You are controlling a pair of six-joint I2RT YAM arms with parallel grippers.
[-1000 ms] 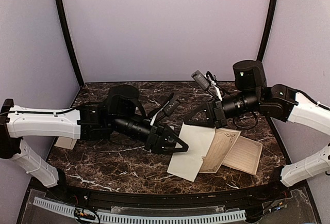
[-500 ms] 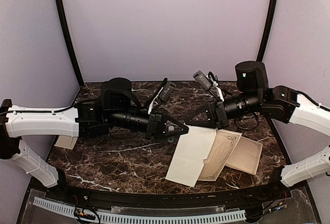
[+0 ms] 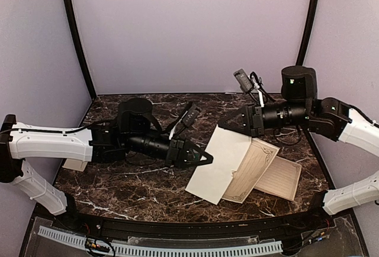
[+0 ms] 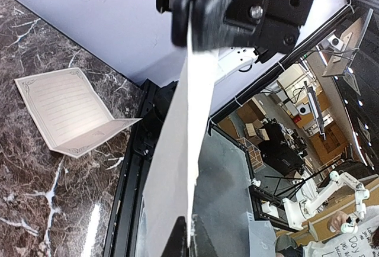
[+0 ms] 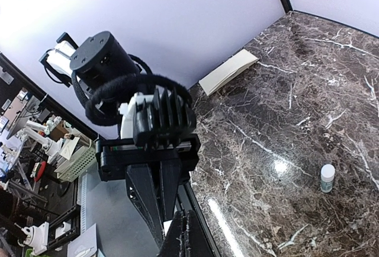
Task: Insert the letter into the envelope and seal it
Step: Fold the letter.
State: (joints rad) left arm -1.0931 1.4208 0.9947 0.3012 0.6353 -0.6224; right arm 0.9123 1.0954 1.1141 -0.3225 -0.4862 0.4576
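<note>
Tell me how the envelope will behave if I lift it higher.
Probably floppy: the envelope, edge-on in the left wrist view, is thin and bows slightly. Its near end likely droops, since the left gripper and right gripper pinch only its far part.

You have both grippers pinching the envelope: the left gripper at its left edge, the right gripper at its far corner. The envelope overlaps a bordered sheet. A second sheet lies beside that on the table.
</note>
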